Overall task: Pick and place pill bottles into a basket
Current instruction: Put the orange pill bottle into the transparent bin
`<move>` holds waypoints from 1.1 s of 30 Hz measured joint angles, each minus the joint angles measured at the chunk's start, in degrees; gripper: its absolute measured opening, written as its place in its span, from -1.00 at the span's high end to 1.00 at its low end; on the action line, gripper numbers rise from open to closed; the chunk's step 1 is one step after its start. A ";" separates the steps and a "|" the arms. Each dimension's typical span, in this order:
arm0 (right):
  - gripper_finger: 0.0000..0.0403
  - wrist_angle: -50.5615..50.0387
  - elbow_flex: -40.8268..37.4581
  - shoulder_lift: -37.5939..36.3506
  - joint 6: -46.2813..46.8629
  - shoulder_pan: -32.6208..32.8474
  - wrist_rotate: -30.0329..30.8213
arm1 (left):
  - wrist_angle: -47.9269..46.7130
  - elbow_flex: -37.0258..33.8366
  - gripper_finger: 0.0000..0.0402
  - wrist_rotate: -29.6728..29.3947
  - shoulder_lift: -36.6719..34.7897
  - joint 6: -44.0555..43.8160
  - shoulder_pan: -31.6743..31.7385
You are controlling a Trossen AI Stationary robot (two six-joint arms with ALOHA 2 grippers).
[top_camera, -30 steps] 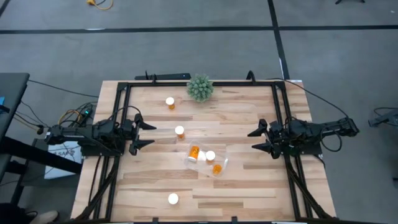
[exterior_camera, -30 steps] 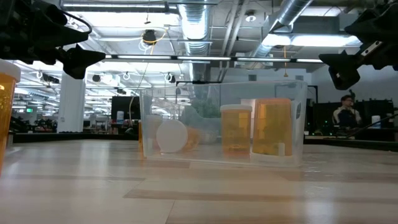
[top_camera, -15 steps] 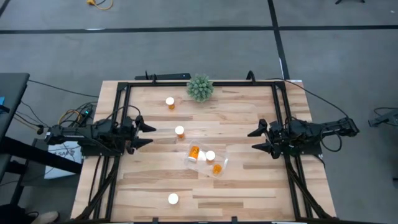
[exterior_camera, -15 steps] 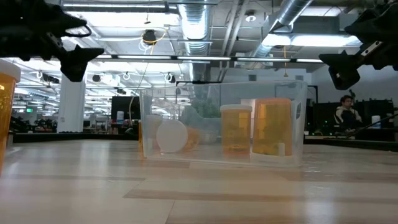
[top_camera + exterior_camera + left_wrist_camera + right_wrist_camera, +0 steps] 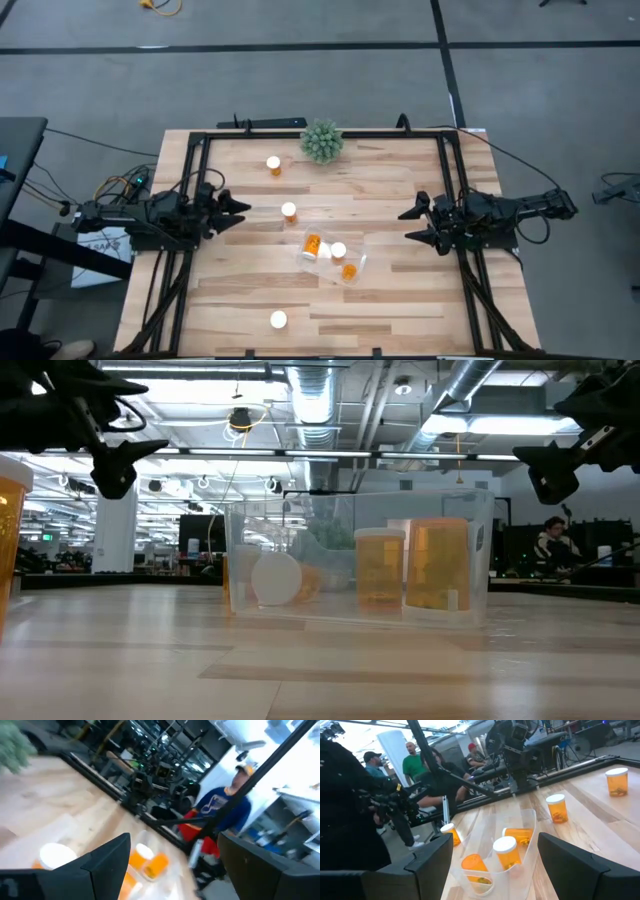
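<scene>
Pill bottles [image 5: 289,211] look light, rigid, slick: pinch body below cap; left gripper [image 5: 236,208] and right gripper [image 5: 414,223] spread, empty.

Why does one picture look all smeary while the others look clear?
The left wrist view is smeared: the pill bottles and the people behind look streaked and soft, most likely because that camera is moving. The right wrist view is crisp, with clear edges on the basket. The high view is evenly lit and sharp. In the low view, ceiling lights glare bright behind the basket.
</scene>
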 joint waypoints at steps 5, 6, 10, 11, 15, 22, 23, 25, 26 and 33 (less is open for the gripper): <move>-0.42 -0.02 0.00 0.00 0.01 0.00 0.00 | -3.09 4.27 -0.45 -5.96 -0.03 15.80 0.00; -0.42 -0.02 0.00 0.00 0.01 0.00 0.00 | -4.57 5.89 -0.45 -8.48 -0.09 19.37 0.00; -0.42 -0.02 0.00 0.00 0.00 0.00 -0.01 | -13.01 12.21 -0.45 -22.06 1.13 35.18 0.00; -0.42 -0.03 0.00 0.00 0.00 0.01 -0.01 | -14.68 13.57 -0.45 -25.57 1.92 38.61 0.00; -0.42 -0.05 0.00 0.00 0.01 0.02 0.00 | -18.71 15.66 -0.45 -30.81 6.63 45.99 0.02; -0.42 -0.09 0.00 0.00 0.00 0.01 -0.01 | -19.35 15.73 -0.45 -38.28 19.08 39.71 0.71; -0.42 -0.09 0.00 0.00 0.00 0.02 -0.01 | -19.33 15.74 -0.45 -38.22 20.79 38.93 1.12; -0.42 -0.09 0.00 0.00 0.01 0.02 -0.02 | -19.27 15.74 -0.45 -36.95 24.18 37.12 2.23; -0.42 -0.09 0.00 0.00 0.01 0.00 -0.01 | -19.27 15.74 -0.45 -36.31 25.79 36.26 2.85; -0.42 -0.11 0.00 0.00 0.01 0.02 -0.02 | -12.20 15.79 -0.45 -31.56 36.15 33.84 9.30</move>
